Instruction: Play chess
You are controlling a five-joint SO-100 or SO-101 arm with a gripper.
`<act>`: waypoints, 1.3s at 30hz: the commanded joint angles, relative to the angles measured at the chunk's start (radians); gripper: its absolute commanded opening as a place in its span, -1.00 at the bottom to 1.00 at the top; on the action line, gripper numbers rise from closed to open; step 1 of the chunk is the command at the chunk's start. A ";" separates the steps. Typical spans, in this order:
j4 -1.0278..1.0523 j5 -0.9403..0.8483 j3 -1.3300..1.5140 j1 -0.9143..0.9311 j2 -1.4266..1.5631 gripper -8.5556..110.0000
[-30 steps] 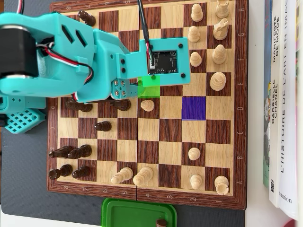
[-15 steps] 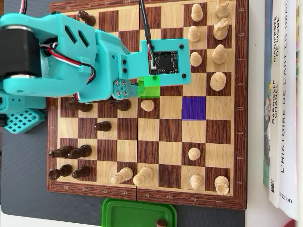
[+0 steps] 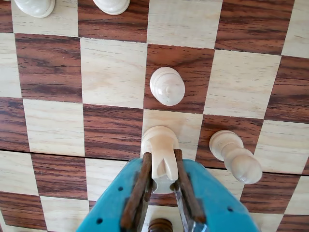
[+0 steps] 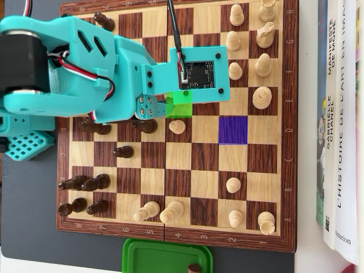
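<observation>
Evidently the turquoise plastic gripper [image 3: 163,181] has its rust-brown fingers [image 3: 140,191] clamped on a pale wooden chess piece [image 3: 159,145], which stands upright at the green-tinted square [image 4: 182,104] of the brown-and-cream wooden chessboard [image 4: 74,156]. To the right in the overhead view, one row lower, lies the purple-tinted square [image 4: 232,129], probably where the piece came from. So the carry would have run leftward and slightly up, past a small pale pawn [image 4: 177,126] just below the gripper.
</observation>
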 commanded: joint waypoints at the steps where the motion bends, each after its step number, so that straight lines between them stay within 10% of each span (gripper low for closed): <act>1: 0.000 -0.002 -0.046 0.011 0.011 -0.72; 39: 0.002 0.002 -0.034 -0.002 0.259 -0.63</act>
